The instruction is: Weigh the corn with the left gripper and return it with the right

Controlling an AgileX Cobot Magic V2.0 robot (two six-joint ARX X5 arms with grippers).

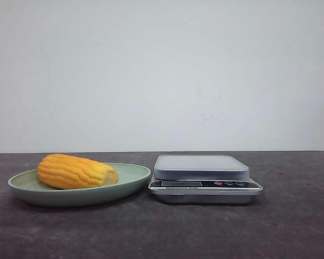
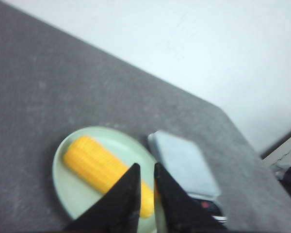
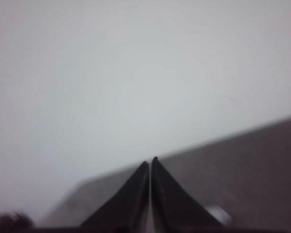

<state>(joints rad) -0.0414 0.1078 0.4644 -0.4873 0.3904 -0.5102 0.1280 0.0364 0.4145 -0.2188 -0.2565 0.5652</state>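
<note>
The corn (image 1: 75, 171) is a stubby yellow-orange cob lying on its side in a pale green plate (image 1: 134, 174) left of centre. A silver kitchen scale (image 1: 201, 167) stands just right of the plate with nothing on its platform. In the left wrist view my left gripper (image 2: 146, 165) hovers short of the plate, pointing nearly level toward the corn (image 2: 94, 165), its fingers a narrow gap apart and holding nothing. My right gripper (image 3: 150, 160) is shut and empty, facing the wall and table edge. Neither gripper shows in the front view.
The dark grey table (image 1: 291, 226) runs back to a white wall (image 1: 162, 70). The scale's display and buttons (image 1: 227, 183) face the front. The plate (image 2: 63, 189) and the scale nearly touch.
</note>
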